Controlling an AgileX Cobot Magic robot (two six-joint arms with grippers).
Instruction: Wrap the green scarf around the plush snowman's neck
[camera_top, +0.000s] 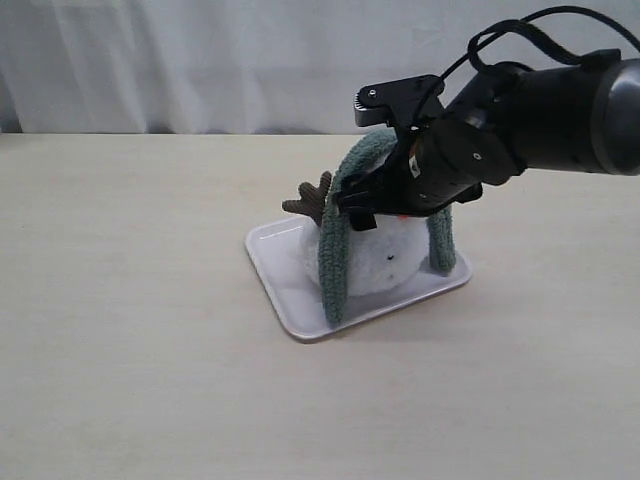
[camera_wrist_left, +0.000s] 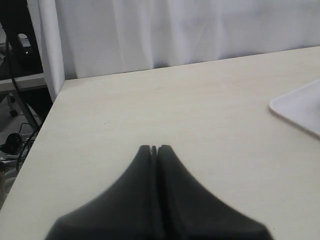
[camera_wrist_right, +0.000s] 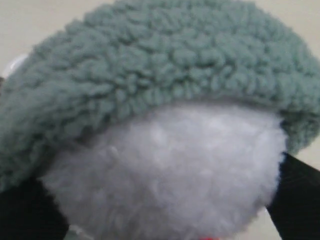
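Observation:
The plush snowman (camera_top: 385, 262) leans on a white tray (camera_top: 290, 290); its white body and a brown twig arm (camera_top: 310, 198) show. My right gripper (camera_top: 365, 208) is open around its head, which fills the gap between the fingers in the right wrist view (camera_wrist_right: 165, 210). An orange bit of nose (camera_top: 400, 213) peeks out below the gripper. The green scarf (camera_top: 335, 250) arches over behind the head, at about the neck, both ends hanging toward the tray; up close the scarf (camera_wrist_right: 160, 65) lies across the far side of the white ball. My left gripper (camera_wrist_left: 154, 148) is shut and holds nothing, over bare table.
A light wooden table (camera_top: 130, 330) stretches all around the tray. A white curtain (camera_top: 200, 60) hangs along the far edge. In the left wrist view a corner of the tray (camera_wrist_left: 300, 107) shows, and the table's edge drops off beside cables on the floor (camera_wrist_left: 15, 140).

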